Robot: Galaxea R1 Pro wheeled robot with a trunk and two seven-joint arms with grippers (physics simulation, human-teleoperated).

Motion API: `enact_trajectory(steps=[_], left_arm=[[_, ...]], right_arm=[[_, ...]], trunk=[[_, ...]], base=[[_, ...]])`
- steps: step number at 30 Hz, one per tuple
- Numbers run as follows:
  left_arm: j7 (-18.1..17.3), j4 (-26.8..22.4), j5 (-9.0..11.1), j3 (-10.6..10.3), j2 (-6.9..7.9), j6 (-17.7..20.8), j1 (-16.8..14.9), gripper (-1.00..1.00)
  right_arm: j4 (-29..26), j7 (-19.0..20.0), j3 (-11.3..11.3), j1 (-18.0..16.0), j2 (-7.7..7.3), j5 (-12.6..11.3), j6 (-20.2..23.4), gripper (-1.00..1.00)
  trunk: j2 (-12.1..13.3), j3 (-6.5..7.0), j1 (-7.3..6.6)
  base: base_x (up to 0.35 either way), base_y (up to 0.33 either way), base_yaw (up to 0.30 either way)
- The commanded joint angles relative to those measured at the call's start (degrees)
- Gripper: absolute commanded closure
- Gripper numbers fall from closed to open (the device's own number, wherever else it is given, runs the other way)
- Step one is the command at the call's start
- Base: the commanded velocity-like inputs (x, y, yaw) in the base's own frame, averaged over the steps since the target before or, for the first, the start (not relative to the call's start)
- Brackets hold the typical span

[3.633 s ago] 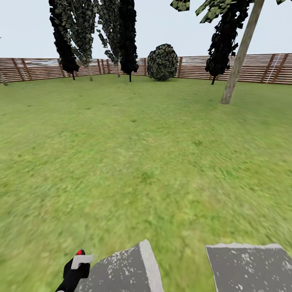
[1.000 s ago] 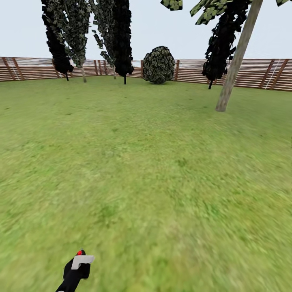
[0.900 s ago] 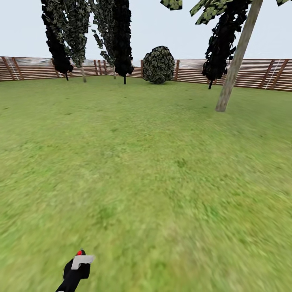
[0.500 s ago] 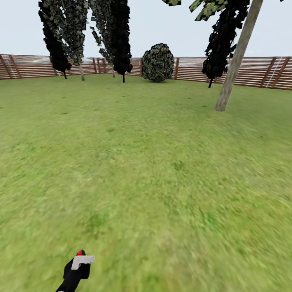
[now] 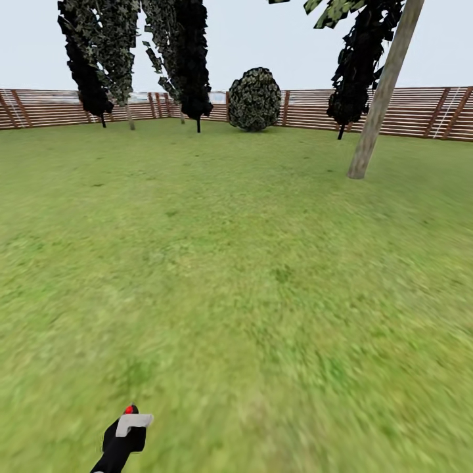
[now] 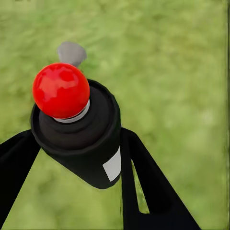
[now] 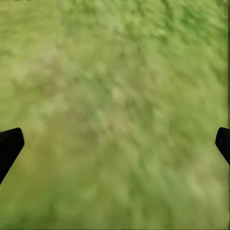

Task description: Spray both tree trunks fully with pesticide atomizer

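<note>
Red marks the nearest thing: the bright tip of the pesticide atomizer (image 6: 61,90), whose black body sits pinched between the two dark fingers of the left tool (image 6: 81,158), held above the grass. In the head view the same atomizer (image 5: 129,410) peeks out just past that tool (image 5: 125,433) at the lawn's near edge. The right tool (image 7: 115,141) hangs over bare grass with its fingers spread wide and nothing between them.

Beyond lies open lawn (image 5: 236,276), and well beyond it, toward the far right, stands one leaning pale tree trunk (image 5: 381,98), clear of the slatted wooden fence (image 5: 407,112). A round bush (image 5: 254,100) and slim dark trees (image 5: 190,59) line the far edge. No mist shows anywhere, and the trunk looks unsprayed.

The main risk, judging from here, is spraying from too far off: the trunk is well away, so mist would drift onto grass instead of coating it. The grip looks to sit on the atomizer's side, so a jolt while driving could tilt or slip it, leaving the nozzle aimed off target. Steering toward a slim dark tree or the bush by mistake would waste effort, and the second thick trunk cannot be picked out for certain yet.
</note>
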Motion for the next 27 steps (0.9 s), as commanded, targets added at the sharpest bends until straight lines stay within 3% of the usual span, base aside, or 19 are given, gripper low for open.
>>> enact_trajectory(steps=[1, 17, 22, 27], left_arm=[[0.0, -0.01, 0.0, 0.01, 0.0, 0.0, 0.0, 1.0], [0.0, -0.01, 0.0, 0.0, 0.06, 0.0, 0.0, 1.0], [0.0, -0.01, 0.0, -0.05, 0.09, 0.0, 0.0, 1.0], [0.0, -0.01, -0.06, -0.07, 0.01, 0.0, 0.0, 1.0]], right_arm=[[0.0, 0.0, 0.0, 0.01, 0.0, 0.01, 0.0, -1.0], [-0.6, -0.31, -0.17, -0.02, -0.25, -0.17, -0.09, -1.0], [-8.69, -0.42, -0.31, -0.02, -0.86, -0.22, -0.17, -1.0], [-12.01, -0.17, -0.28, -0.22, -0.59, -0.15, -0.17, -1.0]], trunk=[[0.0, 0.0, 0.0], [0.0, 0.0, 0.0], [0.0, 0.0, 0.0], [0.0, 0.0, 0.0]], base=[[0.231, -0.197, 0.0], [0.231, -0.196, 0.0], [0.231, -0.196, 0.0], [0.231, -0.196, 0.0]])
